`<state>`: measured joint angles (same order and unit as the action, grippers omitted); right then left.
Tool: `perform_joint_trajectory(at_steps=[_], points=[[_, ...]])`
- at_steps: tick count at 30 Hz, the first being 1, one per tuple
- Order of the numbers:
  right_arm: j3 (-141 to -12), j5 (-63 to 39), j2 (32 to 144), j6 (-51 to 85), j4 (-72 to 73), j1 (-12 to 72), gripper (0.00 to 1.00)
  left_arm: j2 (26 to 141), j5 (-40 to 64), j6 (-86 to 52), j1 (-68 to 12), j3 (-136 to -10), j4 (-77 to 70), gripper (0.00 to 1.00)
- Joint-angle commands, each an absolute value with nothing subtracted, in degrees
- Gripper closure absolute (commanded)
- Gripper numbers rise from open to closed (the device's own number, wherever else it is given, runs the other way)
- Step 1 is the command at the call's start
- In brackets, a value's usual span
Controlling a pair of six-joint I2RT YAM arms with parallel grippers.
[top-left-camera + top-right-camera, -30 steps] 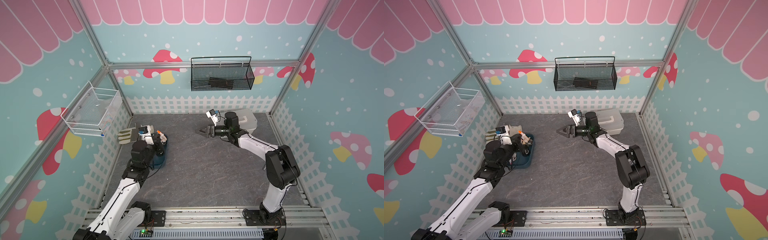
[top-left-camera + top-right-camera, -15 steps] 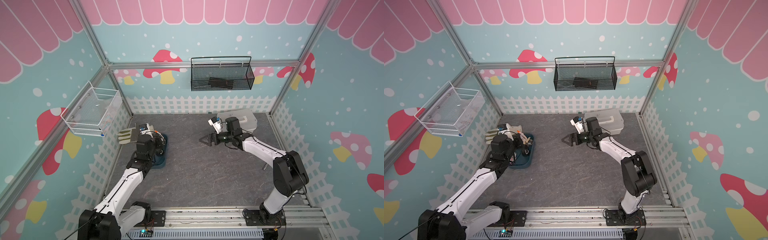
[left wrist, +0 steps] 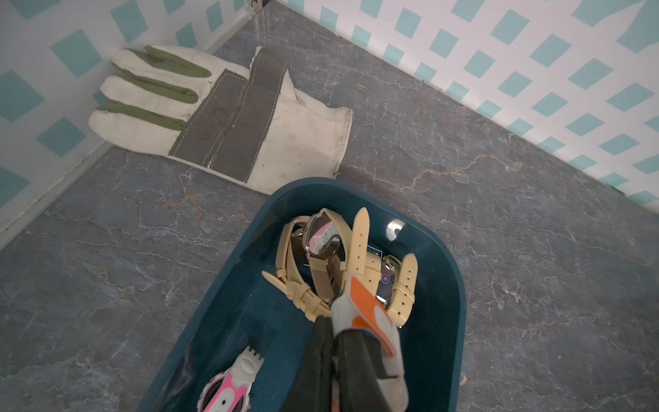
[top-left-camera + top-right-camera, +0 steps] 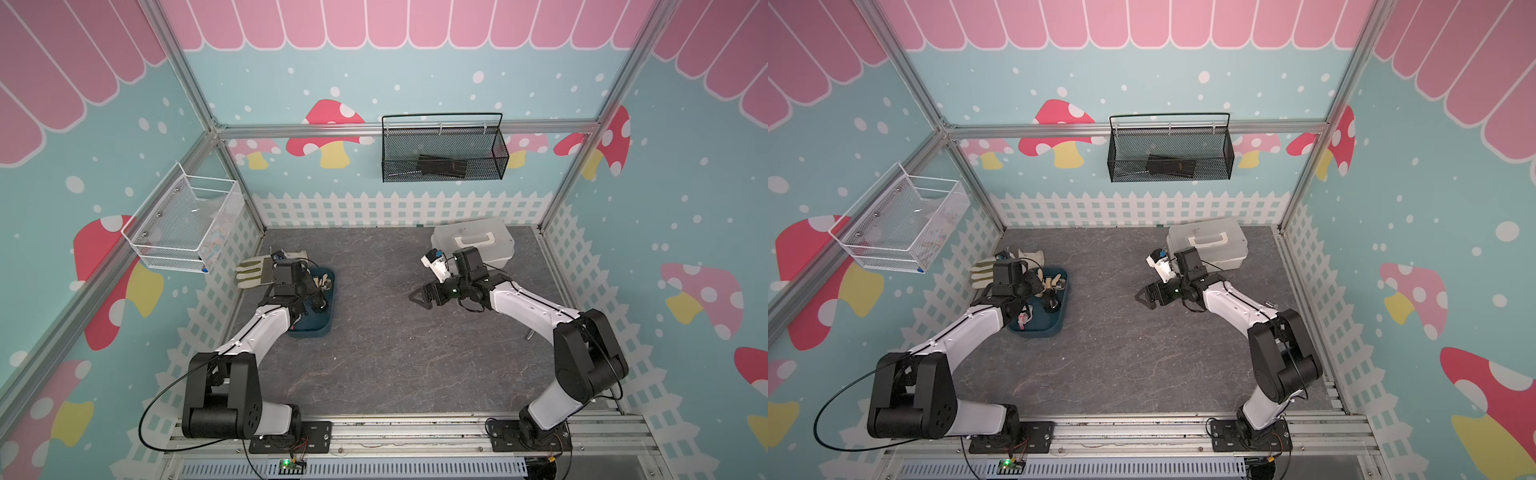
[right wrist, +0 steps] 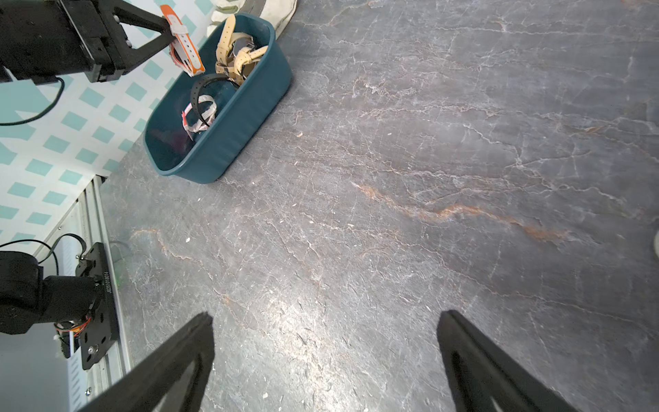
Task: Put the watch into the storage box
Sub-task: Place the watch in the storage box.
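The storage box (image 4: 311, 329) (image 4: 1038, 325) (image 3: 460, 285) (image 5: 231, 142) is a dark teal bin near the left fence. It holds several watches, among them beige-strapped ones (image 3: 321, 249) and a pink-and-white one (image 3: 228, 388). My left gripper (image 3: 333, 321) (image 5: 170, 34) hangs over the box's far end, shut on a watch (image 3: 367, 306) (image 5: 183, 50) with an orange-and-white strap, which is held above the box's contents. My right gripper (image 4: 419, 300) (image 4: 1145, 300) (image 5: 325, 315) is open and empty over bare floor, well to the right of the box.
A white-and-grey work glove (image 4: 253, 272) (image 3: 231, 117) lies against the left fence behind the box. A white lidded case (image 4: 473, 243) stands at the back right. A black mesh basket (image 4: 442, 153) and a white wire basket (image 4: 187, 224) hang on the walls.
My right gripper has gone from shut to wide open and drifted a little toward the front. The left gripper stays shut on the orange-strapped watch over the box.
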<state>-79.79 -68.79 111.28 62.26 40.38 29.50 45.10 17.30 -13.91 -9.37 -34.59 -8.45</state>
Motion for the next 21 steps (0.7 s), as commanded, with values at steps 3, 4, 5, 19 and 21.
perform_joint_trajectory(at_steps=[3, 4, 5, 19, 21], points=[[-74.3, -60.8, 106.3, 51.1, 33.0, 25.5, 0.0, 48.2, 2.1, -14.5, -9.5, -36.3, -5.0, 1.0], [-74.0, -58.6, 105.6, 46.0, 26.8, 25.2, 0.0, 48.8, -0.4, -15.2, -9.5, -36.2, -5.0, 1.0], [-74.0, -56.1, 104.8, 40.2, 19.6, 25.3, 0.0, 49.5, -2.6, -15.8, -9.5, -36.3, -4.9, 1.0], [-63.9, -31.9, 93.4, 10.1, -10.9, 25.1, 0.0, 68.7, -10.7, -25.0, -2.5, -43.7, 3.7, 1.0], [-63.2, -31.7, 93.3, 9.7, -11.0, 25.2, 0.0, 72.1, -9.4, -25.3, -1.2, -45.2, 4.8, 1.0]])
